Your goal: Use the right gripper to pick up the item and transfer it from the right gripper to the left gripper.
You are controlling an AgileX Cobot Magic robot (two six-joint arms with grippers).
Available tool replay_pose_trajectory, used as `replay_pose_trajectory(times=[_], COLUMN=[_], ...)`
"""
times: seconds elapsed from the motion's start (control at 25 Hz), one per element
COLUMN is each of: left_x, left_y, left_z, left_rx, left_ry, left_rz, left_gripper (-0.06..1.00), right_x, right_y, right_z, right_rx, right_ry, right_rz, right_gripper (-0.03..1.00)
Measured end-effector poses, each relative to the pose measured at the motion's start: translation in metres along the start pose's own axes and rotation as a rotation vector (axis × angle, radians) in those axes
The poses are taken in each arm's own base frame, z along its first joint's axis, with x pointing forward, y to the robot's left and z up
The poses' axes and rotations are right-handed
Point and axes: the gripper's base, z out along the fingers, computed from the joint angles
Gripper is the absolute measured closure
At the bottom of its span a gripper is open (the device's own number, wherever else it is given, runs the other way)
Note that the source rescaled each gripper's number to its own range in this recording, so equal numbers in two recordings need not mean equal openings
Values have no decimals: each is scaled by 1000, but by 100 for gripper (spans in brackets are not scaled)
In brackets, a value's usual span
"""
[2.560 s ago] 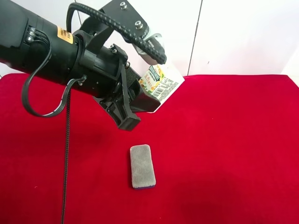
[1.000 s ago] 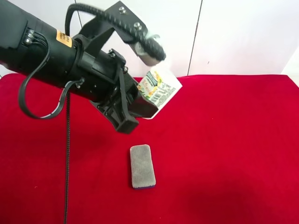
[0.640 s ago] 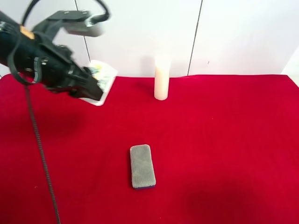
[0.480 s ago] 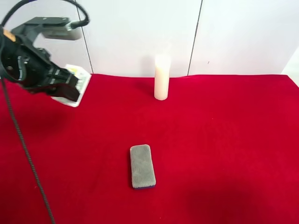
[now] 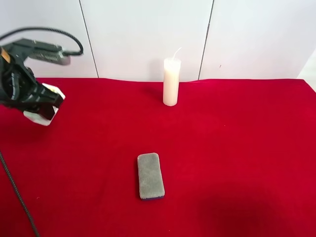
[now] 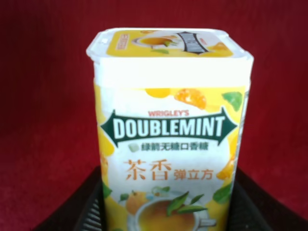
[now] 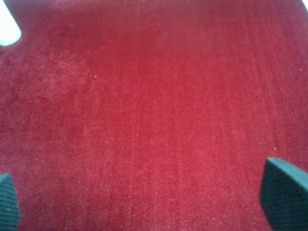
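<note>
**Mint box held in the left hand, far from the candle**

The box (image 6: pixel 168 130) is a white and yellow Doublemint container. In the left wrist view its long axis runs straight out from the left hand (image 6: pixel 166 202), lid end away from the hand and printed face toward the camera. The lower end sits between the dark fingers (image 6: pixel 89 207), which press on both of its sides, so the left hand is clamped on the box.

In the high view the box (image 5: pixel 43 106) shows as a white shape under the black arm, well out to the view's left of the candle (image 5: pixel 171 82) and lifted above the red counter (image 5: pixel 237 143). How it tilts there is hard to tell.

The right hand (image 7: pixel 144 202) hangs over bare red cloth with its two dark fingertips (image 7: pixel 284 197) wide apart and nothing between them.

A grey pad (image 5: pixel 150 176) lies flat on the counter, nearer the camera than the candle, well apart from it and from the box.
</note>
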Motion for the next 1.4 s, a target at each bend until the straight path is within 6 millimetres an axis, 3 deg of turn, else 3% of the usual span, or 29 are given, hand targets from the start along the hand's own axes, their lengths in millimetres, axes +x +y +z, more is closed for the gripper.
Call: replay_pose_trajectory(times=[0.64,1.0,1.04,1.16,1.2,1.28,1.4], left_x=[-3,-6,-6,-6,-6,-5,-4], left_y=[-8,-9,-9,-9,-9,-9,-8], left_z=[98,105,105,105,105,104,100], left_rx=[10,15,15,14,14,12,9], left_ry=[164,145,144,145,147,156,177], left_rz=[12,9,9,0,-2,-6,-11], left_gripper=[94,93,82,20,9,-1,-4], right_x=[0,0,0,0,0,0,0], right_y=[0,0,0,0,0,0,0], right_z=[0,0,0,0,0,0,0], right_rx=[0,0,0,0,0,0,0], right_ry=[0,0,0,0,0,0,0], right_rz=[0,0,0,0,0,0,0], right_gripper=[-2,-2,-2,-2,-2,-2,-2])
